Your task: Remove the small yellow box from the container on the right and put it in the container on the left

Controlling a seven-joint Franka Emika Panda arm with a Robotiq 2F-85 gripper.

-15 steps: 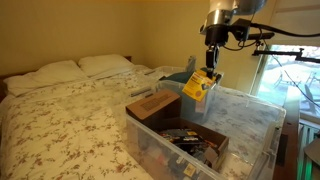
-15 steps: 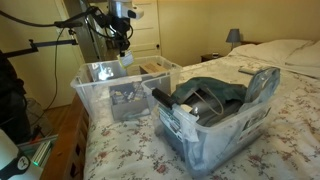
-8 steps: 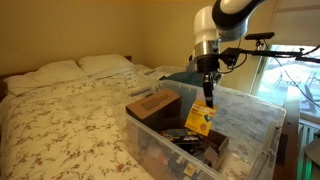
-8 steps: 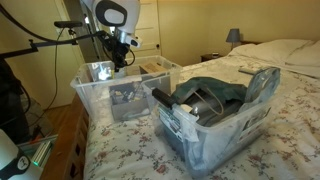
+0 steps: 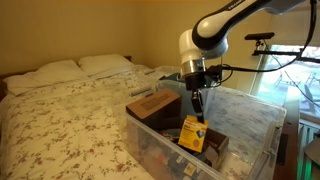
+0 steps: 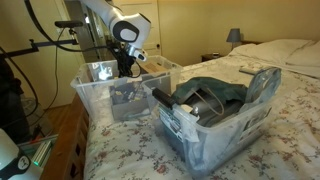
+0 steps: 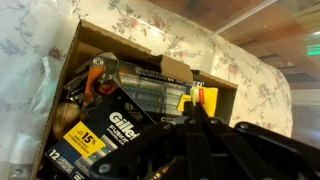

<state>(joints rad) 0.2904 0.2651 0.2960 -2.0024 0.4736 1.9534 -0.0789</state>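
**Inspector:** Where is the item?

**Arm:** The small yellow box [image 5: 192, 133] hangs from my gripper [image 5: 196, 113]. My fingers are pinched narrowly on its top edge. Its lower end sits below the rim of the clear bin [image 5: 252, 118], just above the cardboard tray [image 5: 212, 146] inside that bin.

**Inspector:** And the source container?

**Arm:** The second bin [image 6: 205, 135] stands beside it on the bed [image 5: 70, 110]. It holds dark bundled goods, and I am not over it.

**Inspector:** What is done and what is left?

**Arm:** I judge extraction and transfer complete. Still to do: lower the last bit, release, and withdraw. The tray is cluttered, so the box may land tilted. The wrist view is too crowded to confirm contact.
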